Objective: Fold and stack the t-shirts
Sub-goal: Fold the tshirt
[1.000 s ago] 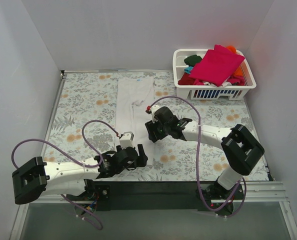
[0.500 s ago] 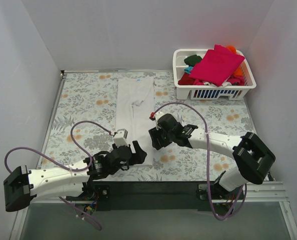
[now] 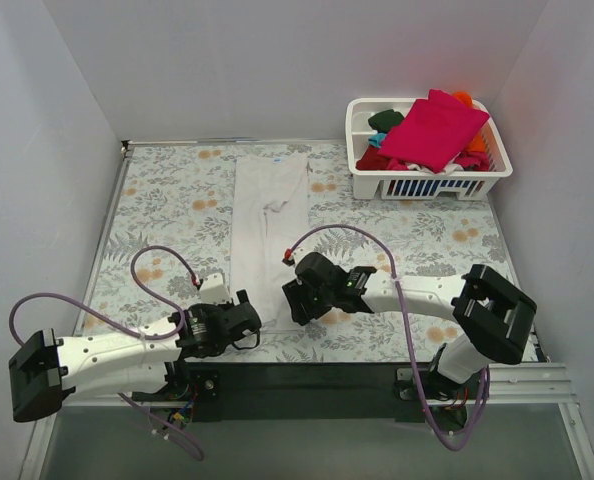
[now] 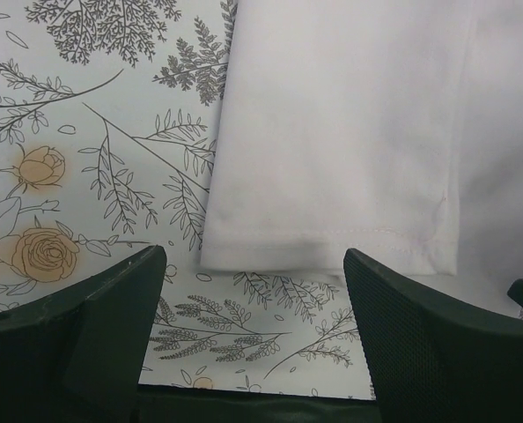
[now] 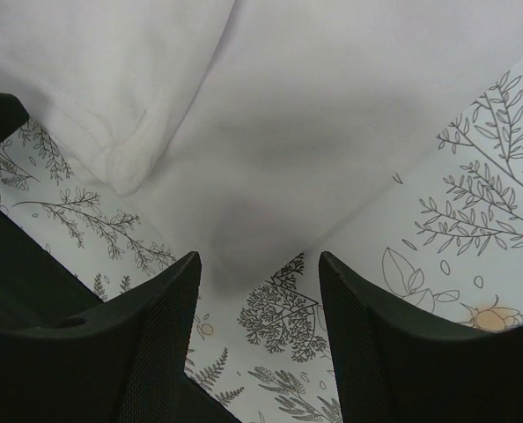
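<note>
white walls closed in a floral-printed counter [image 3: 167, 200]. low over its near edge the left hand [image 3: 239, 320] stood with its jaws spread wide and nothing between them. seen from its own wrist, the near hem of the white t-shirt [image 4: 349, 132] lay flat on the counter just ahead of the two dark fingers [image 4: 94, 326], its left corner in the gap between them. just to the right, the right hand [image 3: 295, 300] hung with its jaws parted too, gripping nothing, over the same near end of the shirt. its wrist view showed a folded, stitched edge at the upper left and smooth white cloth reaching down toward the gap. from the hands outward the white t-shirt [image 3: 270, 200] ran as a long narrow strip toward the far edge of the counter. well apart, at the far right corner, a white slatted basket [image 3: 427, 187] held the other t-shirts [image 3: 432, 130] in a heap, magenta on top, with dark green, red, teal and orange showing at the edges.
</note>
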Tool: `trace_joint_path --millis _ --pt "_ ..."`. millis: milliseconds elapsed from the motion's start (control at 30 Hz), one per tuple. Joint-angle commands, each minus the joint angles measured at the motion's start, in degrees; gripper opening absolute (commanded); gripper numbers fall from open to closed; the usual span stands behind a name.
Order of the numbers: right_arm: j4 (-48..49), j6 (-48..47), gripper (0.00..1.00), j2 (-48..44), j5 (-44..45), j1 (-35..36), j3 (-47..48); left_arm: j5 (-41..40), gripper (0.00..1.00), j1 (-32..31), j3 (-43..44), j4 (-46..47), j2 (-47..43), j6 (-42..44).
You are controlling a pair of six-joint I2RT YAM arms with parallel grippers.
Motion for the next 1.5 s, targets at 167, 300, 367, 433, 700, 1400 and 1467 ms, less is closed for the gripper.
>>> trace_joint_path --millis 167,300,367,433,700,1400,1467 --pt "-0.46 4.38 0.51 0.57 2.02 1.68 -0.96 -3.06 0.75 -0.1 -3.76 0.12 -2.35 -15.59" --pt "-0.46 5.0 0.51 0.57 2.29 2.29 -1.13 -3.15 0.72 -0.1 -4.29 0.39 -2.35 -15.68" --pt "-0.46 5.35 0.51 0.57 2.29 2.47 -1.31 -3.33 0.7 -0.1 -4.81 1.09 -2.96 -15.33" --pt "-0.55 5.79 0.51 0.57 2.38 2.82 -1.48 -3.33 0.67 -0.1 -5.17 2.23 -3.49 -14.54" --pt "-1.51 7.99 0.51 0.13 3.25 5.19 -2.1 -4.12 0.62 0.08 -5.43 4.25 -3.67 -12.87" --pt "-4.41 8.69 0.27 4.96 10.37 6.6 0.53 0.27 0.24 0.34 -5.35 6.89 0.2 -9.35" --pt "-5.2 8.69 0.15 4.87 11.07 6.69 0.54 0.8 0.16 0.34 -5.52 7.68 0.64 -7.69"
